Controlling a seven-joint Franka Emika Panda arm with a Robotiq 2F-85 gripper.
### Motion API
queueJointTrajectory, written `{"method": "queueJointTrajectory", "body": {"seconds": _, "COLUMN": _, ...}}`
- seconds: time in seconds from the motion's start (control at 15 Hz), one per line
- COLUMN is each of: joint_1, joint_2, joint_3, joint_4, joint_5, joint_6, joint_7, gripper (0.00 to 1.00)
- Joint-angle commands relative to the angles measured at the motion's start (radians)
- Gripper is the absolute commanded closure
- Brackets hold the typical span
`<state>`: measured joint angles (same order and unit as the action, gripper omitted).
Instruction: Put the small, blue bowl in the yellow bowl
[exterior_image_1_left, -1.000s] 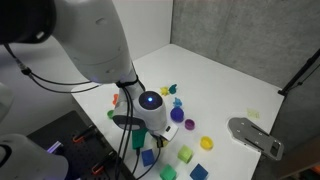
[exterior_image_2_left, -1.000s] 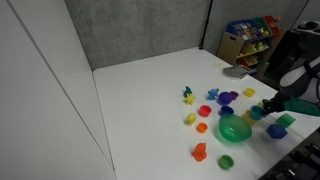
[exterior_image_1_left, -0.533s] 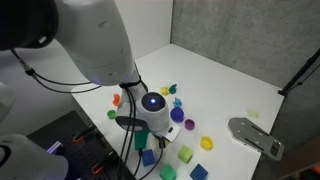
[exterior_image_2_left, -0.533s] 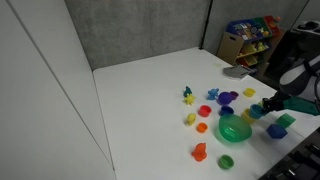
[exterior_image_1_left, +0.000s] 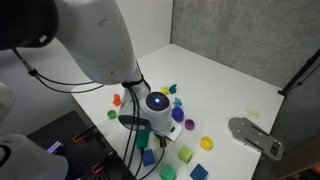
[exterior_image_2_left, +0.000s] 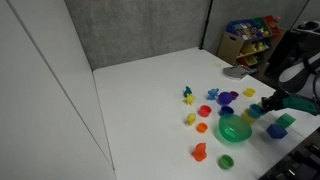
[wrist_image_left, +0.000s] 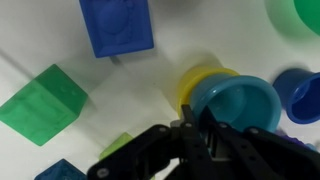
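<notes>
Small, blue bowl (wrist_image_left: 298, 95), as best I can judge, is the blue one cut off by the edge of the wrist view. It stands on the table at 3 o'clock from the yellow bowl (wrist_image_left: 195, 85), just beside it and not in the hand. A teal bowl (wrist_image_left: 240, 100) covers most of the yellow bowl's mouth, and I cannot tell whether it is nested inside or only overlaps it. The gripper (wrist_image_left: 200, 128) comes in at 6 o'clock, its dark fingers right against those two rims. They are pinched on the teal rim. A blue cube (wrist_image_left: 115, 25) lies at 11 o'clock and a green cube (wrist_image_left: 40, 105) at 9 o'clock. The risk I see is a grab at the wrong rim, since teal and blue sit so close. If the teal bowl does fill the yellow one, the blue one, if put there, would perch on top and could slide off. In an exterior view the arm (exterior_image_1_left: 100, 40) hides the hand, with a violet bowl (exterior_image_1_left: 177, 115) at 3 o'clock of its wrist; a sideways swing there could scatter the toys. In an exterior view the big green bowl (exterior_image_2_left: 235, 128) sits close to the working spot, at about 9 o'clock from it, and could be nudged.
</notes>
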<state>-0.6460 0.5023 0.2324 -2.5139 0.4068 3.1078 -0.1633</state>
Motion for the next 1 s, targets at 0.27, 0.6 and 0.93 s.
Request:
{"method": "queueJointTrajectory", "body": {"seconds": 0.27, "joint_1": 0.041, "joint_2": 0.021, "joint_3": -0.051, "joint_4": 0.045, "joint_5": -0.013, "joint_6": -0.023, "joint_7": 0.005, "gripper": 0.95}}
{"method": "queueJointTrajectory", "body": {"seconds": 0.6, "joint_1": 0.057, "joint_2": 0.046, "joint_3": -0.069, "joint_4": 0.065, "joint_5": -0.012, "joint_6": -0.046, "joint_7": 0.000, "gripper": 0.63}}
{"method": "queueJointTrajectory", "body": {"seconds": 0.93, "joint_1": 0.081, "joint_2": -0.026, "joint_3": -0.105, "joint_4": 0.058, "joint_5": -0.072, "joint_6": -0.214, "joint_7": 0.040, "gripper": 0.31}}
